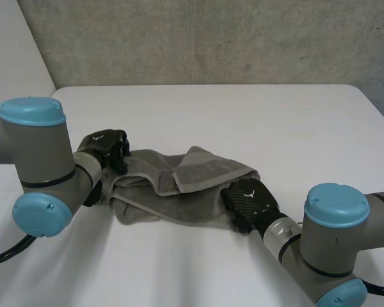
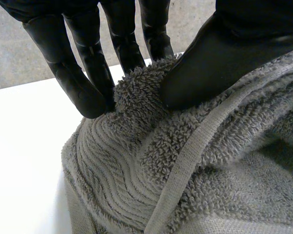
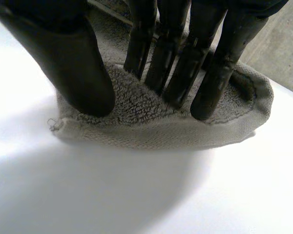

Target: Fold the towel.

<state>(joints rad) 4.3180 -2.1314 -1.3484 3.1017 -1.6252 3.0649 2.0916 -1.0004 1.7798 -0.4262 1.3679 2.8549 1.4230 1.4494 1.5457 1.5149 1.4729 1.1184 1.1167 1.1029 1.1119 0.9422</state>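
A grey terry towel [image 1: 179, 185] lies crumpled in the middle of the white table [image 1: 243, 121]. My left hand [image 1: 107, 148] is at the towel's left end. In the left wrist view its fingers [image 2: 83, 83] and thumb pinch a raised ridge of the towel [image 2: 136, 92] between them. My right hand [image 1: 248, 199] rests on the towel's right end, near the front edge of the cloth. In the right wrist view its thumb and fingers [image 3: 205, 78] dig into the towel [image 3: 151, 122] at a hemmed edge, and a small fold bunches between them.
A grey wall [image 1: 211, 38] stands behind the table's far edge. Bare table surface stretches behind the towel and in front of it. Both arms reach in from the near corners.
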